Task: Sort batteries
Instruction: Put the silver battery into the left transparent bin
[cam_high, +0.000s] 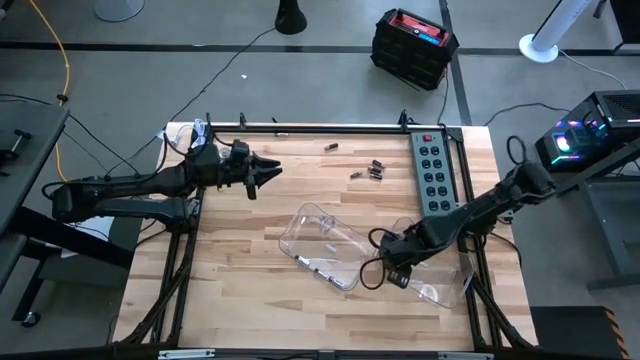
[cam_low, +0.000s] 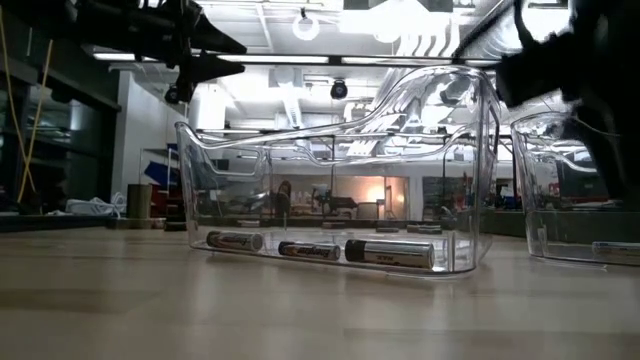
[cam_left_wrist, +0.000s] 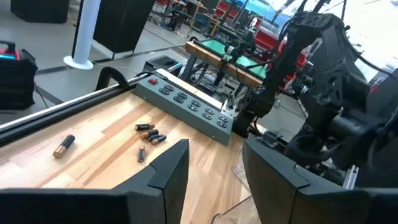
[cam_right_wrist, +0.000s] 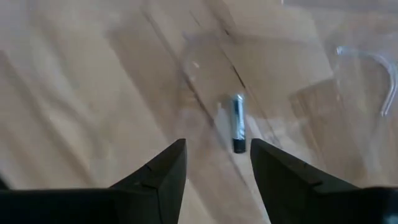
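While the bare pale wooden tabletop (cam_high: 230, 300) at the near edge leaves me open room, my right gripper (cam_high: 392, 270) hangs low between two clear rectangular plastic trays (cam_high: 322, 240), fingers parted with nothing in them. One small dark-and-silver cylindrical battery (cam_right_wrist: 237, 123) lies just ahead of those fingertips, on the gap's line. Three batteries (cam_low: 322, 250) lie end to end on the nearer tray's floor. That arm reaches in bent from the right edge. Farther off, my left gripper (cam_high: 268, 168) hovers raised, fingers apart and empty, pointing at loose batteries (cam_high: 370, 171) well ahead, beside the long grey power strip (cam_high: 434, 172).
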